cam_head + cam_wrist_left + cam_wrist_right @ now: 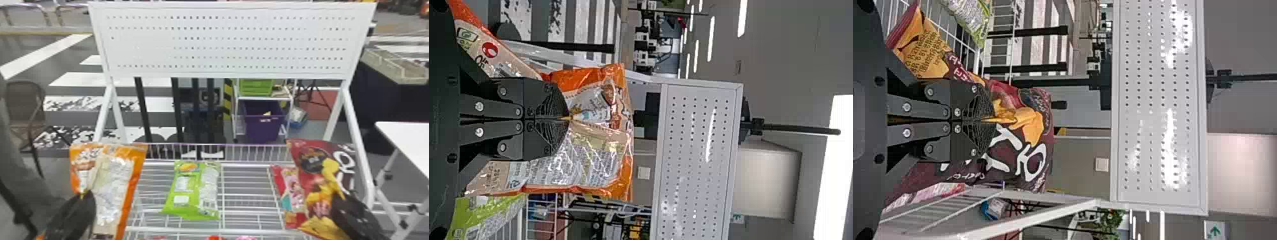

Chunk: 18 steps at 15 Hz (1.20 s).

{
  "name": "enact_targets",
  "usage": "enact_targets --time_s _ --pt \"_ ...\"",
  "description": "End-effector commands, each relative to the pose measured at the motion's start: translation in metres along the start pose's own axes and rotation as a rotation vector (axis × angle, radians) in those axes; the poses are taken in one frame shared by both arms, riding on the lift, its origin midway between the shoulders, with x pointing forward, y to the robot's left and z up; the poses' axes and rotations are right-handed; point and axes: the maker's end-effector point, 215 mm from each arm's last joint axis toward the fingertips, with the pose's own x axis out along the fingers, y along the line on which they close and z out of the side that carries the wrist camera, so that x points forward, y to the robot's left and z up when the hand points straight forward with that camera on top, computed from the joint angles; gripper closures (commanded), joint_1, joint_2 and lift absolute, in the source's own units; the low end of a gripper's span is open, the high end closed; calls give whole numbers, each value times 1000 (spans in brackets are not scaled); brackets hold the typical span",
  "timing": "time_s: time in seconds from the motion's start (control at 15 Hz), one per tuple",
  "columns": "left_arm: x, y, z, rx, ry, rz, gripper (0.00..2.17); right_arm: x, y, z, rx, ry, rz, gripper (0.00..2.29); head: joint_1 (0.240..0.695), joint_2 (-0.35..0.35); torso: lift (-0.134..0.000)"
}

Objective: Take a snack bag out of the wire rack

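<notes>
While the left gripper (84,194) is pinching the orange snack bag (111,182) over the left end of the wire rack (191,229) in the head view, the right gripper (337,198) is pinching the dark red snack bag (314,169) over the right end. Between these two, the green snack bag (191,191) is lying on the wires, well apart from both grippers. A smaller red-and-pink bag (292,185) is standing just beside the dark red one, partly hidden by it. Behind the rack, a white perforated board (223,48) is rising on slanted posts, and a purple bin (263,124) is sitting beyond, below a green crate (255,86). To the right, a white table (405,137) is standing. In the left wrist view, the left gripper (568,118) is holding its two fingers together on a narrow fold of the orange bag's face, the green bag showing near it. In the right wrist view, the right gripper (984,120) is likewise closing on a yellow-orange fold of the dark red bag's printed face.
</notes>
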Motion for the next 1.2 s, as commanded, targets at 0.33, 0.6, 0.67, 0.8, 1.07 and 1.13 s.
enact_targets --time_s 0.33,0.6,0.67,0.8,1.07,1.13 --pt "1 -2 -3 -2 3 -2 1868 -56 -28 5 6 -45 -64 2253 499 0 0" --pt "1 -3 -3 -2 4 -4 1868 -56 -26 5 6 -46 -63 2253 499 0 0" --pt "0 -3 -2 -2 4 -4 1868 -56 -26 6 7 -48 -62 2253 499 0 0" --pt "0 -3 -2 -2 4 -4 1868 -56 -25 6 6 -48 -60 2253 499 0 0" --pt "1 -3 -2 0 2 -5 1868 -56 -24 8 2 -51 -56 2253 499 0 0" --pt "1 -3 -2 0 2 -5 1868 -56 -24 8 1 -52 -56 2253 499 0 0"
